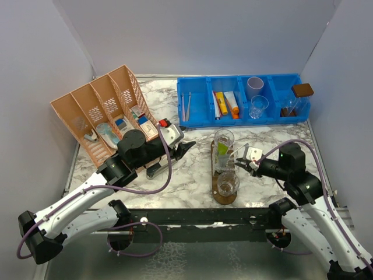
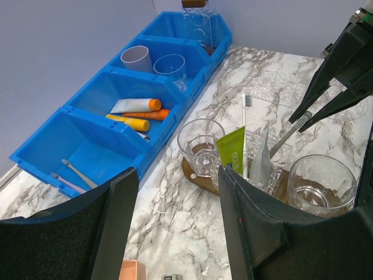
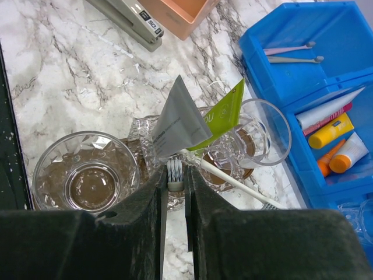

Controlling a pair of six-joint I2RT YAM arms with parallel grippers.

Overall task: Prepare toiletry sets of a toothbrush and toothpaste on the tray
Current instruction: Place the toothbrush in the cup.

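1. The tray (image 1: 225, 200) lies lengthwise on the marble-patterned table (image 1: 192, 184), in front of the arm bases, and carries three clear tumblers in a row.
2. The middle tumbler (image 1: 224, 163) on the tray holds a lime green tube (image 3: 224, 114), a grey tube (image 3: 178, 122) and an upright white toothbrush (image 2: 243, 137) with its bristles at the top.
3. The far tumbler (image 1: 224, 139) and the near tumbler (image 1: 228, 184) on the tray are empty.
4. The right gripper (image 3: 175, 186) is positioned over the middle of the tray, approaching from the tray's right side.
5. Its fingers are nearly closed. The bristle head of a second toothbrush (image 3: 175, 170) sits between them, its handle slanting down towards the middle tumbler. Whether the fingers press on the head cannot be told.
6. The left gripper (image 1: 182, 149) hangs above the table to the left of the tray, fingers spread well apart and holding nothing.
7. A blue compartmented bin (image 1: 198, 108) stands beyond the tray's far end.
8. An orange divided basket (image 1: 87, 116) stands well to the left of the tray.
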